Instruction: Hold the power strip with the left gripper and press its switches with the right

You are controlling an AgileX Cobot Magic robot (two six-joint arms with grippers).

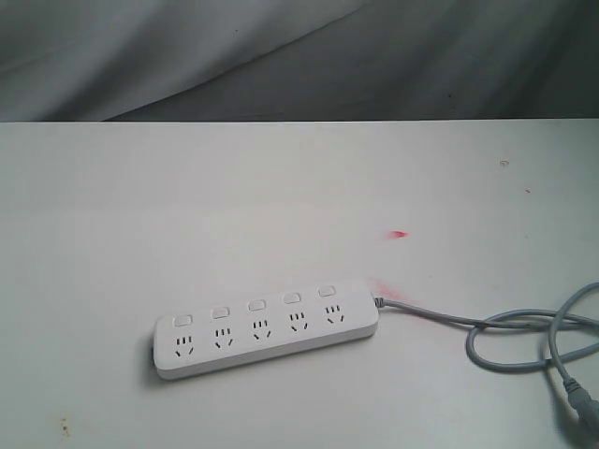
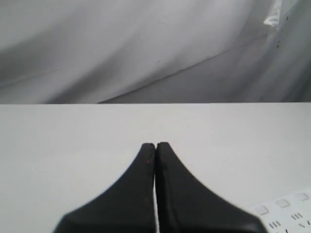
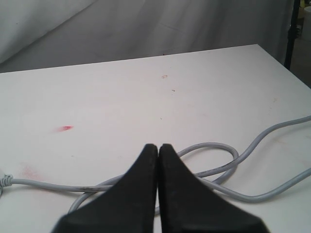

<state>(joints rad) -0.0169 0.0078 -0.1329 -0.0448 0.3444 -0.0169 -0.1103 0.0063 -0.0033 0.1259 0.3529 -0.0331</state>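
The white power strip lies flat near the front of the table, slightly slanted. Its switches form one row along its far edge, one per socket. A grey cord leaves its right end and loops at the right. Neither gripper shows in the exterior view. In the left wrist view my left gripper is shut and empty above bare table, with a corner of the power strip off to one side. My right gripper is shut and empty above the looped cord.
The white table ends at a far edge in front of a grey cloth backdrop. A small red mark lies behind the strip's right end. The cord's plug end sits at the front right corner.
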